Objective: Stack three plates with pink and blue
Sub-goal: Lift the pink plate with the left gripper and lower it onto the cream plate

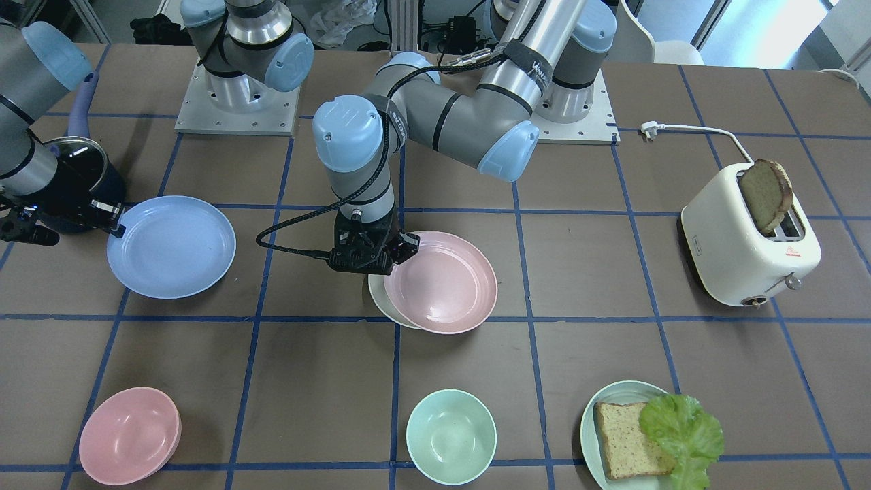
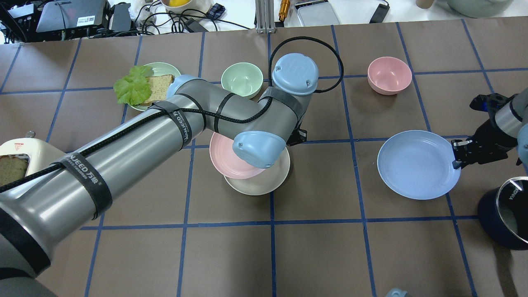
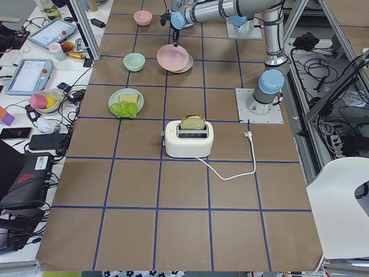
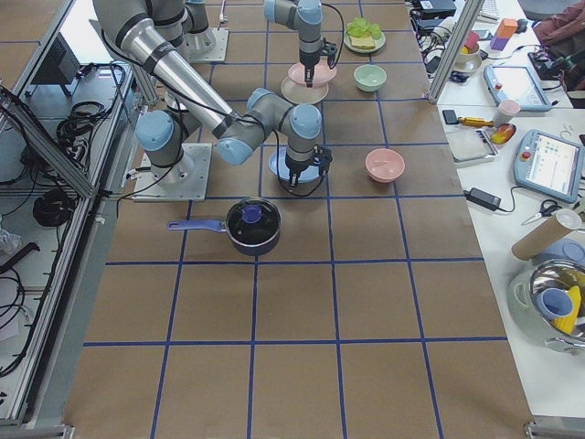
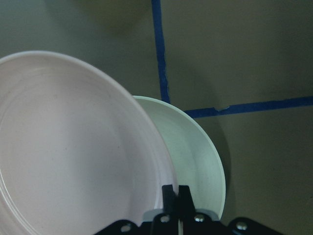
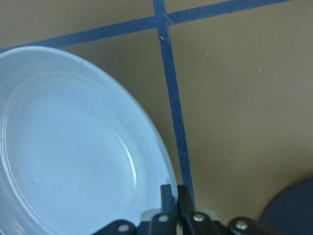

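Exterior front-facing view: left pincer (image 1: 408, 246) clamped on the rim of the pink plate (image 1: 442, 282), which overlaps the cream plate (image 1: 378, 299) off-centre, mid desk (image 1: 599, 286). Right pincer (image 1: 117, 229) clamped on the blue plate (image 1: 170, 246) rim, well apart from both.

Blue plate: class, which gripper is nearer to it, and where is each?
Right. The right gripper grips the blue plate by its rim. The left gripper is well off to the robot's left, gripping the pink plate by its rim.
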{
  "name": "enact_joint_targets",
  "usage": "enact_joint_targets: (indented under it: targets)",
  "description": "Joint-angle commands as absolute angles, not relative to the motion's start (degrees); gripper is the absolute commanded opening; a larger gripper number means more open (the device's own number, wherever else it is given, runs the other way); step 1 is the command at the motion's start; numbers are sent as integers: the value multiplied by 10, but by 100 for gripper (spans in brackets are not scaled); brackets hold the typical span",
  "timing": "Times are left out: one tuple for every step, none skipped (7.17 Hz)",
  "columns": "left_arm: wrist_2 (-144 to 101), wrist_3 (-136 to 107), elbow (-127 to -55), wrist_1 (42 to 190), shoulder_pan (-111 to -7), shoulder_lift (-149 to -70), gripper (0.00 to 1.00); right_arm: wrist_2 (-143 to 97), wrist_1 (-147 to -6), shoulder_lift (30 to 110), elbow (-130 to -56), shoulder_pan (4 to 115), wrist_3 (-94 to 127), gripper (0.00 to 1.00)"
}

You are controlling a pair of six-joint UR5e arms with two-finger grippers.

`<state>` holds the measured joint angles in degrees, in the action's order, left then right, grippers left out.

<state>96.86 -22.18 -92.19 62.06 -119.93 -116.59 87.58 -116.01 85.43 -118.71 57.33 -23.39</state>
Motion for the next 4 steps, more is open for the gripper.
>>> enact_joint_targets:
  targets:
    - [972,-222,-924,621,-1215,-1176,0,875,-1153,858,-1171,602,-229,0]
    - [968,-221,-920,620,-1216,-1182,0,875,-1153,857,-1161,626,-222,0]
    - [957,-221,-922,621,-1216,-1184,0,875,-1148,858,-1157,635,-200,0]
    - [949,-215,-925,643,-1216,-1182,66,878,-1147,853,-1149,636,-197,0]
